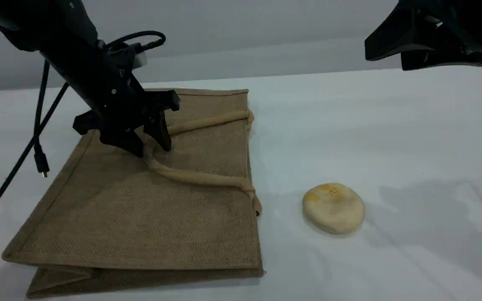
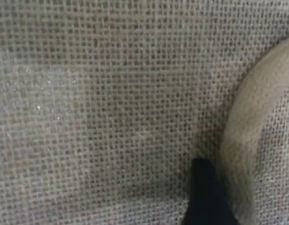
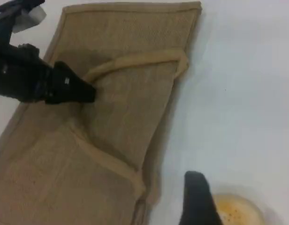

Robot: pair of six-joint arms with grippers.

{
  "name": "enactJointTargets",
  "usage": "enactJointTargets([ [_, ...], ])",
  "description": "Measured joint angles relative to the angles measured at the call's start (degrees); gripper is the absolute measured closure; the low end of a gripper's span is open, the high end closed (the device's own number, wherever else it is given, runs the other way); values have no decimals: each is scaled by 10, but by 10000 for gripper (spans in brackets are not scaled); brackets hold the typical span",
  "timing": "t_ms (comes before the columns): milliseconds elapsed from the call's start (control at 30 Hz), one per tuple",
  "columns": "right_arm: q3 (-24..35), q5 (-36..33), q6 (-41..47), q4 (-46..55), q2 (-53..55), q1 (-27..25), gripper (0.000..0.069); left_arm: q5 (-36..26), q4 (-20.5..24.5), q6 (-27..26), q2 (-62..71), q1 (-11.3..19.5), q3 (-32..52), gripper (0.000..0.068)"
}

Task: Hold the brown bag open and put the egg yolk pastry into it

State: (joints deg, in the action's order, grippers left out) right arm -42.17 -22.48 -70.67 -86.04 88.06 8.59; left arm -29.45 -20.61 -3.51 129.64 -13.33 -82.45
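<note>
On the white bench (image 1: 391,125) the bag (image 1: 149,217) lies flat, the left gripper (image 1: 151,148) down on it with fingers (image 2: 205,197) spread either side of the handle (image 1: 199,177) — not clamped — the pastry (image 1: 334,207) just right of the bag, the right gripper (image 1: 425,52) hanging open above.

A white bench (image 1: 391,125) fills the scene, smooth and matte, with soft grey shadows lying across its right side. Behind its far edge stands a plain pale grey wall (image 1: 245,25). In the right wrist view the same white surface shows beside the bag and around the pastry.
</note>
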Motion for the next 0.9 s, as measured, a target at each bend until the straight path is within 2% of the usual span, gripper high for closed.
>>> enactJointTargets([
  [400,0,-1,-1,0,0,0,307,5,-4,13,28,0,-1,353],
  [500,0,-1,-1,0,0,0,307,2,-8,15,27,0,-1,421],
  [633,0,-1,-1,0,0,0,307,-3,-6,16,15,0,-1,596],
  [800,0,-1,-1,0,0,0,307,-32,-4,12,-19,0,-21,603],
  [900,0,8,-5,0,11,0,307,-72,-4,-2,-46,0,-50,603],
])
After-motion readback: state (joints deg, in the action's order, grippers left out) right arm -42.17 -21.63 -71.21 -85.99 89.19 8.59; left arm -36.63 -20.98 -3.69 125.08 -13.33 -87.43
